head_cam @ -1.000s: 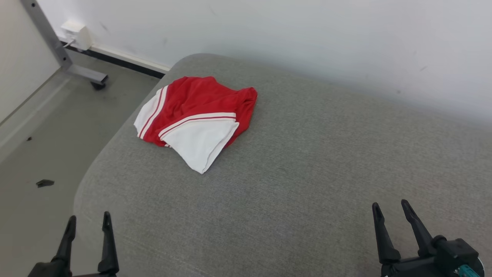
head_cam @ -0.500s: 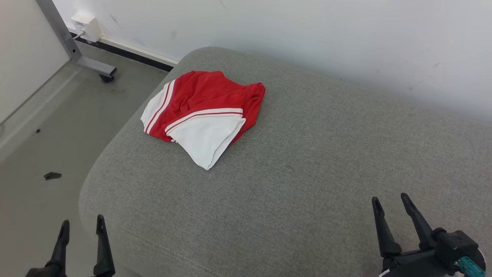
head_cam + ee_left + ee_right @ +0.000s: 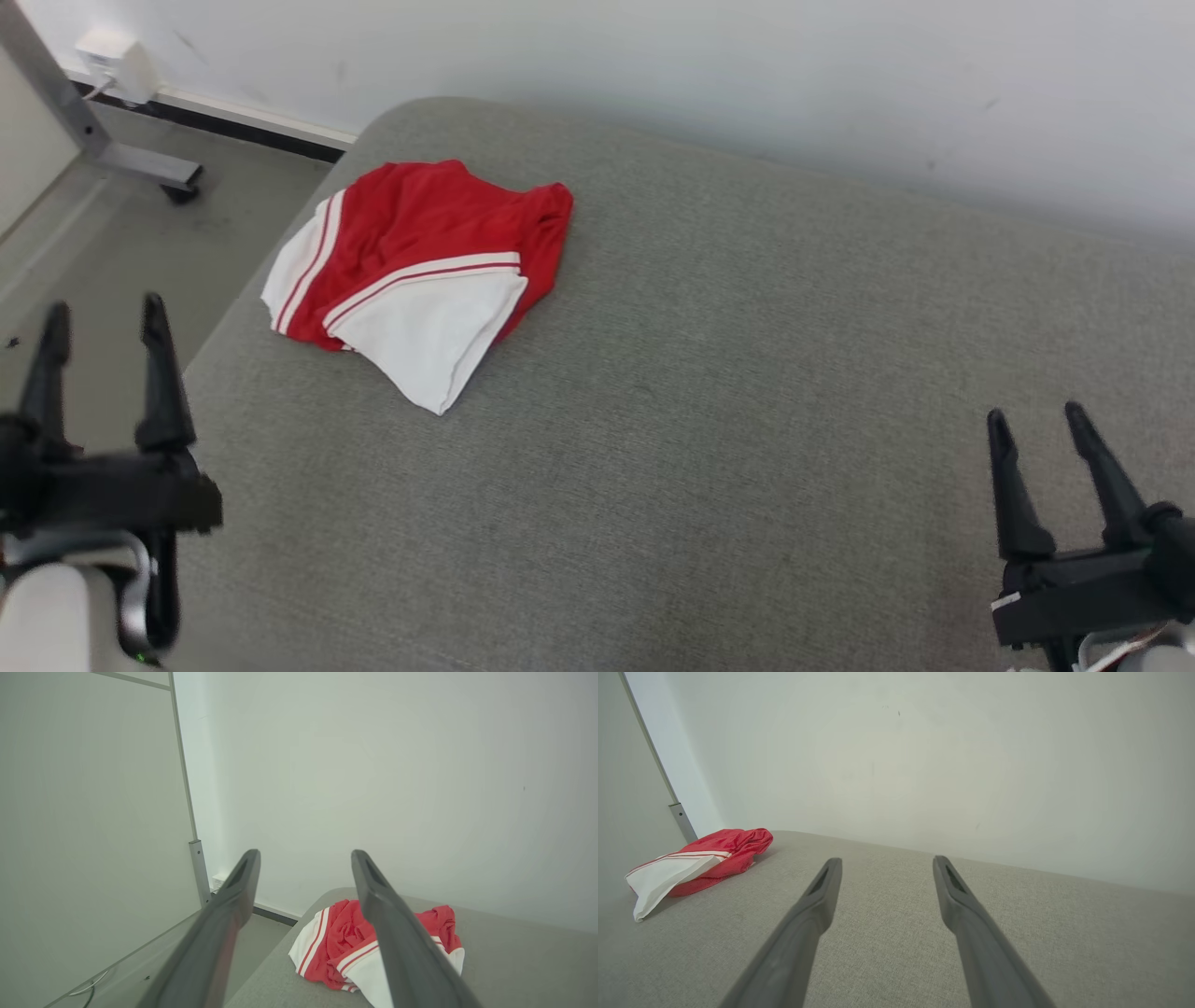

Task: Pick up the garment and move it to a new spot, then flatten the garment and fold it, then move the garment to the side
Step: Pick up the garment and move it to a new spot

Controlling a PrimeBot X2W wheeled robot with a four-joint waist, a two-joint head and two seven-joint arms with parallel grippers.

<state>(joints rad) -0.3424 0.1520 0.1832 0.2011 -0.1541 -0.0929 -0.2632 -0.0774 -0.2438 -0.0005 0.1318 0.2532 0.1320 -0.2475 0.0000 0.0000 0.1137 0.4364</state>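
We see one white wall (image 3: 653, 56) behind one grey upholstered surface (image 3: 747, 373). One red-and-white garment (image 3: 411, 252) lies crumpled at the surface's far left corner. Its white tip points toward the near edge, and its stripes and long axis slant from near left to far right. We count two end effectors: the left end effector (image 3: 105, 306) by the left edge and the right end effector (image 3: 1035, 413) at near right. Both are released and empty, well apart from the cloth.

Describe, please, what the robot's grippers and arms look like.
The left gripper and right gripper each have two long, tapering black fingers on a blocky black base. Wrist views show a slot near each fingertip. A pale forearm shell and grey cable loop sit behind the left; thin white cables trail behind the right.
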